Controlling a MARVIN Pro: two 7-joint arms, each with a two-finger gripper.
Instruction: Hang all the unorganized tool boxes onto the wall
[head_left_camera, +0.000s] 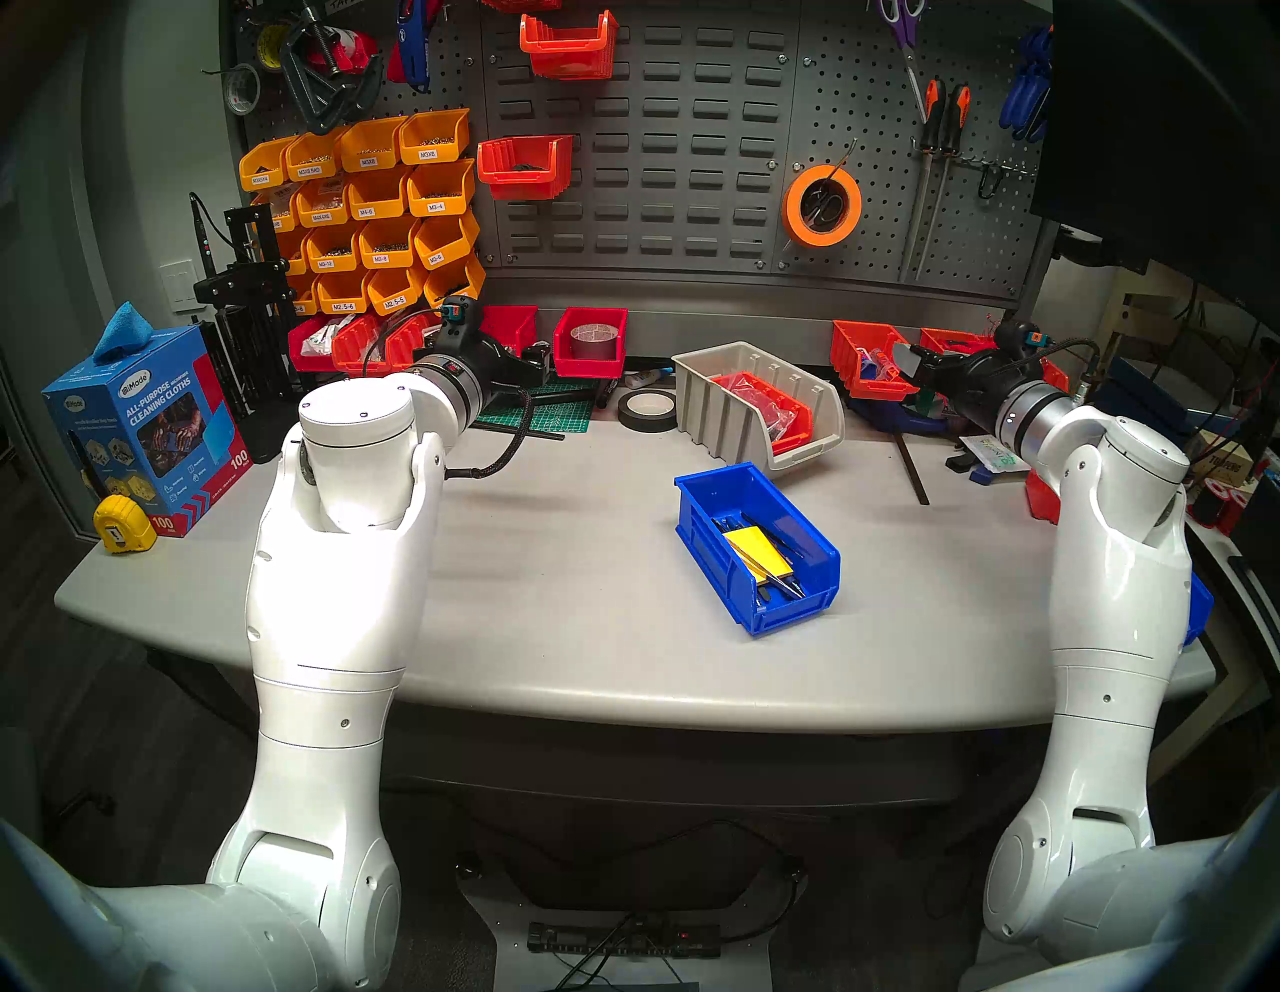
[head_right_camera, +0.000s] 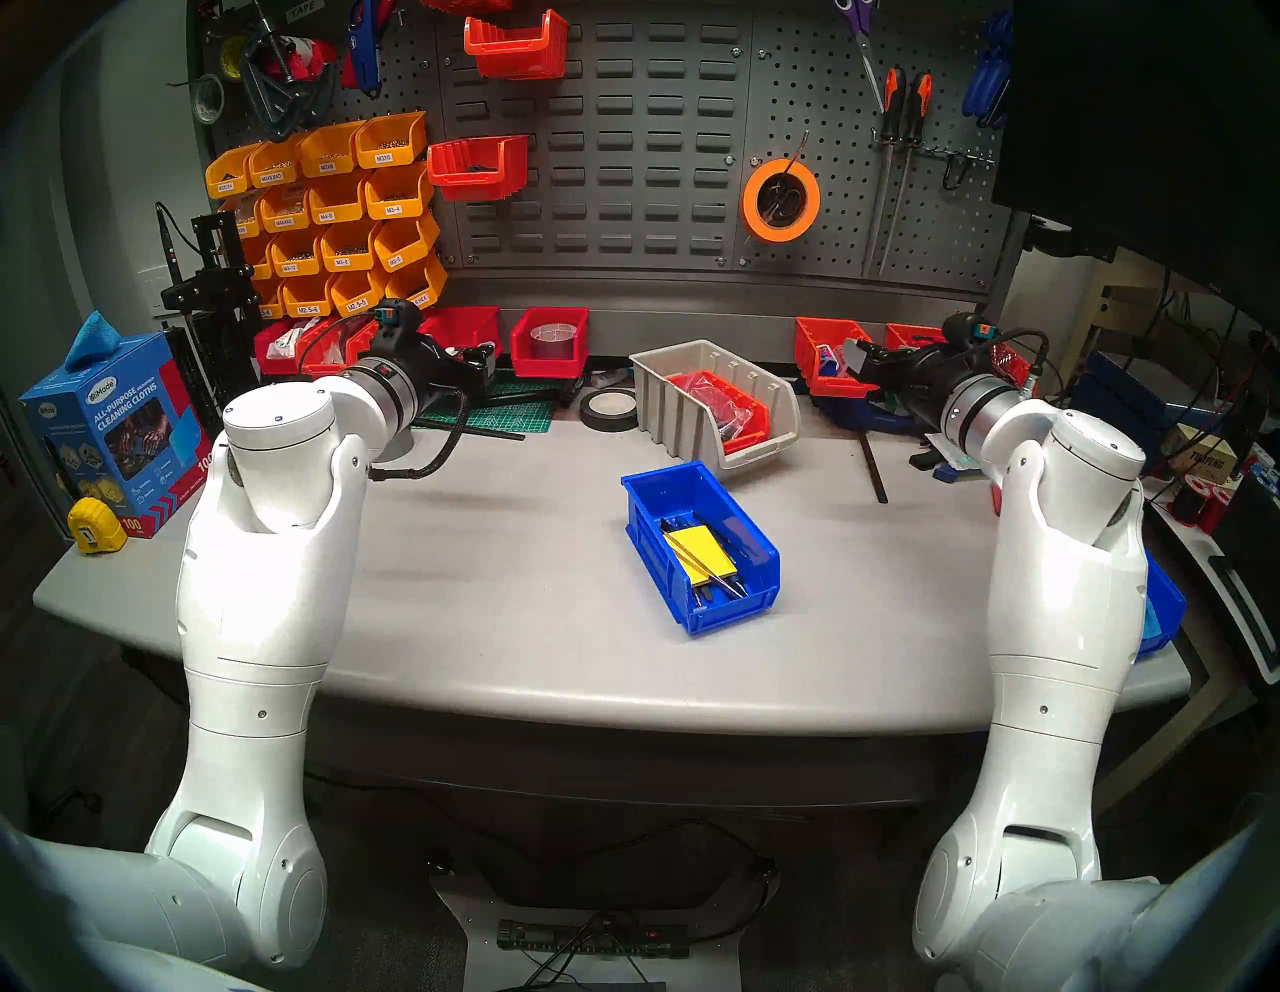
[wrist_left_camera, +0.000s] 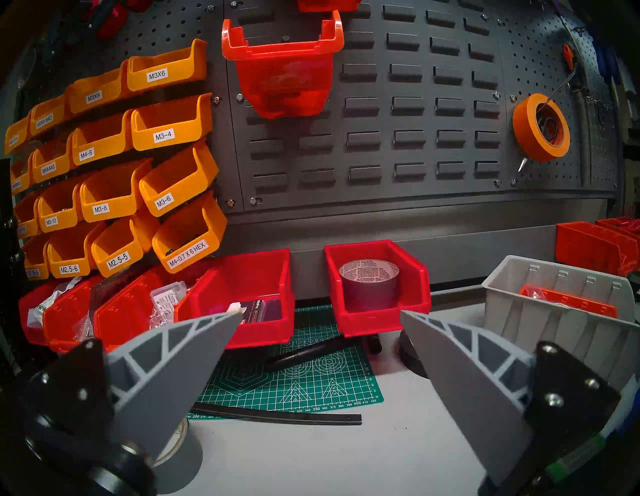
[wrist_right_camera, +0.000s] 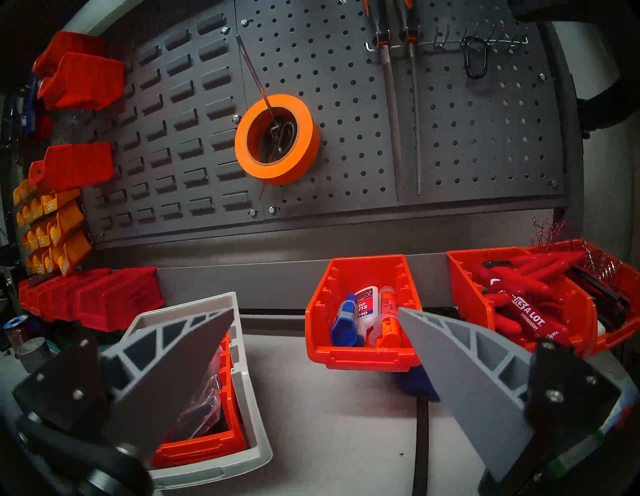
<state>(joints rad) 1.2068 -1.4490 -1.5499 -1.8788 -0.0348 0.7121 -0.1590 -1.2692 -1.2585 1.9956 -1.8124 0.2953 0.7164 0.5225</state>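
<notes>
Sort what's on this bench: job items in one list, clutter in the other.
Job:
blue bin
beige-grey bin
red bin inside it
slotted wall panel

Clutter:
black tape roll
tape measure
cleaning cloths box
cutting mat

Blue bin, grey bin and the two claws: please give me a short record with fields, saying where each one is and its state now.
blue bin: loose on the table, centre-right, holds a yellow pad and thin tools
grey bin: on the table behind the blue bin, a red bin inside
wall: three red bins hung at upper left
left claw: open, empty
right claw: open, empty
</notes>
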